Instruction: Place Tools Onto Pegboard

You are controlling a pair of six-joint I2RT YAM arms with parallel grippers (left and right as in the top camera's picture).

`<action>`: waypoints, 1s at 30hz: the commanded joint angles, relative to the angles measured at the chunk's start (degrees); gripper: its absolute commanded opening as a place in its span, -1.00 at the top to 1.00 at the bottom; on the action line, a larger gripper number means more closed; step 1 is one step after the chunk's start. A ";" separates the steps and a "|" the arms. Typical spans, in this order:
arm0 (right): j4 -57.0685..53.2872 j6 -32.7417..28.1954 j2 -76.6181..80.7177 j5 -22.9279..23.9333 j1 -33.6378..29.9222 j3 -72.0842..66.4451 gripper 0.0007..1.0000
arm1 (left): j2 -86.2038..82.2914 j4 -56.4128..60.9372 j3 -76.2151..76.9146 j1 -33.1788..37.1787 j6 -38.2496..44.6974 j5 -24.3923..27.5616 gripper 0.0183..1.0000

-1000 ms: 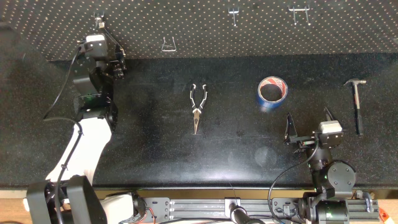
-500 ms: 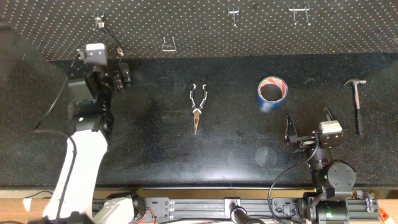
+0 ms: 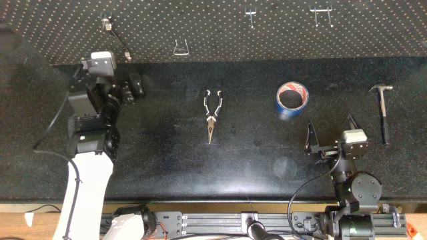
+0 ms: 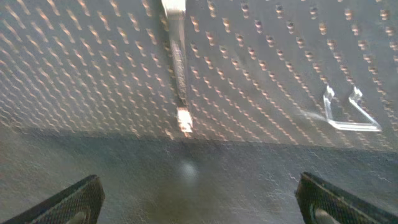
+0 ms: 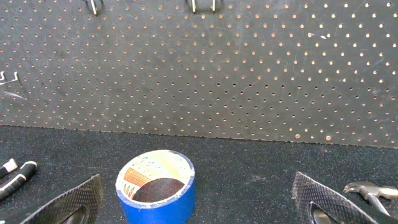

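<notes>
**Top view.** The left gripper (image 3: 131, 89) is at the back left of the worktop (image 3: 253, 160), just below the pegboard (image 3: 267, 33), with its jaws apart and empty. A slim tool (image 3: 115, 39) hangs on the board above it. The pliers (image 3: 211, 115), tape (image 3: 292, 98) and hammer (image 3: 383, 115) lie on the worktop, well apart from one another. The right gripper (image 3: 331, 133) is at the front right, between tape and hammer, with its jaws wide and nothing in them. A wire hook (image 3: 180, 48) above the pliers is bare.

**Left wrist view.** The left gripper (image 4: 198, 188) has its jaws spread wide. The slim tool (image 4: 179, 68) hangs down the board, its tip just above the worktop. The wire hook (image 4: 348, 113) is off to one side of it.

**Right wrist view.** The right gripper (image 5: 197, 183) also has its jaws wide. The tape (image 5: 157, 186) lies flat straight ahead of them, and the hammer head (image 5: 368, 190) shows at one edge.

**The step in hand.** The pliers look like the left arm's next pick, with the wire hook the likeliest place for them.
- Come down over the pliers with the jaws set across the joint, not the handles.
- That leaves the handles free to straddle the hook.
- Lift well clear of the worktop before swinging towards the board.
- Lower the pliers until the hook bears their weight, and only then open the jaws.
</notes>
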 commanded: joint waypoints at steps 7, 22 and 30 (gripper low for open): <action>-0.20 0.46 -0.42 0.52 0.39 -0.24 -0.99 | -0.96 -40.06 0.52 -15.89 -22.80 -3.02 -0.99; -0.20 0.46 -0.42 0.52 0.39 -0.24 -0.98 | 27.69 -39.65 20.44 -36.48 -29.22 -8.02 -0.99; -0.20 0.46 -0.42 0.52 0.39 -0.24 -0.99 | 38.91 -39.65 31.50 -36.50 -29.18 -7.37 -0.99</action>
